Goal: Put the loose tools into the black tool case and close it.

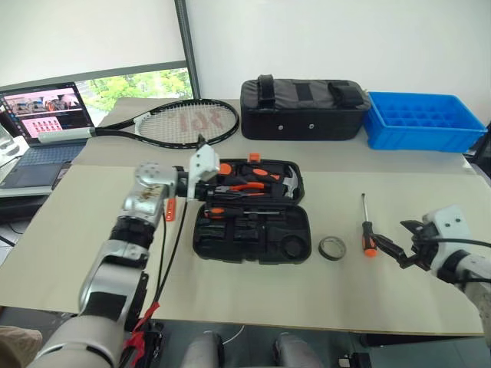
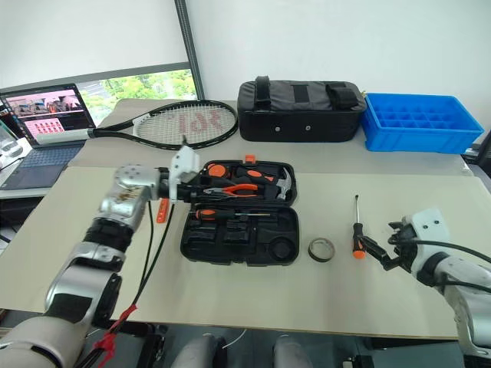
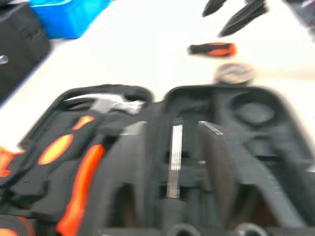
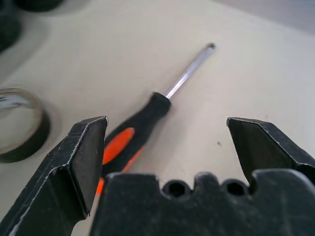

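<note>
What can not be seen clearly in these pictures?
- Left gripper: head views, its white wrist housing hides the fingers.
- Black tool case: left wrist view, blur hides which slots are filled.
- Tape ring: right wrist view, cut by the edge.
- Laptop: screen content too small.

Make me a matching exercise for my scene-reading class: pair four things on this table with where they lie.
Things:
1. orange-and-black-handled screwdriver
2. grey tape ring
3. blue plastic tray
4. tennis racket

Places:
A. far right corner
B. just right of the open black tool case
C. before the open right gripper
D. behind the case, by the laptop

Pairs: 1-C, 2-B, 3-A, 4-D
</note>
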`<state>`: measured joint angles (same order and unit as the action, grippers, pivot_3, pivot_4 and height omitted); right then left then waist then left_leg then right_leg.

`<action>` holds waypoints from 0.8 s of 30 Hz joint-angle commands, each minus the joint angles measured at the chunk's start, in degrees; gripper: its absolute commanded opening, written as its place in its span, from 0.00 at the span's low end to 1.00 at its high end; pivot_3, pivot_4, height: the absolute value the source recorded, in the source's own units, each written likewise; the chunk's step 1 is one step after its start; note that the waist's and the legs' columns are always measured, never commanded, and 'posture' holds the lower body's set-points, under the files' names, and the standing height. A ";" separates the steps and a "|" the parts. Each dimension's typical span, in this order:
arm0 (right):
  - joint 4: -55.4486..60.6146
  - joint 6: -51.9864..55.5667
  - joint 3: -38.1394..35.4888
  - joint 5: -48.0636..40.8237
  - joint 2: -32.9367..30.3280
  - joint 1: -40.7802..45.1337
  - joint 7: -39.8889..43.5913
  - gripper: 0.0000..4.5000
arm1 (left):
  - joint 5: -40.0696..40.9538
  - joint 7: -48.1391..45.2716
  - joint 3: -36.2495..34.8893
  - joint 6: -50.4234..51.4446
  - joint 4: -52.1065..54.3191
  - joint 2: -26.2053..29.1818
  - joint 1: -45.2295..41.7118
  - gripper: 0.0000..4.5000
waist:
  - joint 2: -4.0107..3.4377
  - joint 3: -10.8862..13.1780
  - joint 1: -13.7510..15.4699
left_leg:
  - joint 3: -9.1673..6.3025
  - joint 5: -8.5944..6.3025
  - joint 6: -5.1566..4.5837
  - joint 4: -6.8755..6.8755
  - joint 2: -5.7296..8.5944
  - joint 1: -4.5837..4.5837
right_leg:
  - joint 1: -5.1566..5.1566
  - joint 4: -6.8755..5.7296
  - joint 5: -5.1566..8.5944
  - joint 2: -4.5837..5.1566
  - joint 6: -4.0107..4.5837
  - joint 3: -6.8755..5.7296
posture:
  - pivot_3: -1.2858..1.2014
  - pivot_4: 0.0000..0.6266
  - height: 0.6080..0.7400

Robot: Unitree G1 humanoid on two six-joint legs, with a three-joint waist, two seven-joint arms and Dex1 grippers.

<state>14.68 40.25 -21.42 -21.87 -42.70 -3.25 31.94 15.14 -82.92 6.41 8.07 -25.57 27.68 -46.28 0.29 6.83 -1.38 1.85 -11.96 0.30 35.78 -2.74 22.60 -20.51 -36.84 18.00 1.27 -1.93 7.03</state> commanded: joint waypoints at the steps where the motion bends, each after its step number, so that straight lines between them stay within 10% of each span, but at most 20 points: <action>1: 3.53 7.84 1.18 -1.33 1.43 3.62 -4.21 1.00 | 6.33 -5.62 -0.50 11.04 13.26 6.05 1.27 0.78 | -0.07 -0.02 -0.26 | 0.00 0.00 0.00 0.01 0.00 0.00 | 0.00 0.00 0.00 0.00 0.00 0.01 | 0.52 0.24 0.76; 4: 5.27 12.08 3.41 -0.87 2.30 5.41 -6.38 1.00 | 7.36 -7.13 0.13 14.29 18.03 9.58 2.30 0.99 | -0.08 -0.03 -0.34 | -0.06 0.00 0.00 0.01 0.00 -0.02 | 0.04 0.01 0.02 -0.02 -0.01 -0.02 | 0.52 0.24 0.76; 8: 6.16 17.65 6.02 0.18 3.89 7.95 -10.53 1.00 | 6.56 -5.96 0.21 14.60 20.96 11.32 2.99 1.00 | -0.10 -0.04 -0.33 | -0.11 0.00 0.00 0.02 0.01 -0.02 | 0.10 0.06 0.15 -0.01 -0.21 -0.02 | 0.52 0.24 0.76; 20: 4.52 22.35 6.45 2.64 4.26 13.11 -15.28 0.20 | 8.86 -2.71 -1.19 17.40 28.94 14.28 6.85 1.00 | -0.05 0.00 -0.59 | -0.14 0.00 0.00 0.01 0.00 0.03 | 0.05 0.07 0.16 -0.03 -0.20 -0.03 | 0.52 0.24 0.76; 24: 2.32 11.84 9.20 5.67 1.26 15.53 -11.82 0.14 | 9.94 0.45 -4.65 19.46 30.84 16.64 10.38 1.00 | -0.08 0.04 -1.21 | -0.14 0.00 0.00 0.01 0.01 0.02 | 0.04 0.08 0.17 -0.02 -0.22 0.00 | 0.52 0.24 0.76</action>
<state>16.71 59.59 -12.61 -18.55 -38.63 10.06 17.87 23.35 -84.45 5.50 26.44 2.87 42.50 -37.13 0.21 6.87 -2.60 1.72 -11.96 0.30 35.79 -2.73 22.61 -20.49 -36.77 18.17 1.25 -2.15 7.05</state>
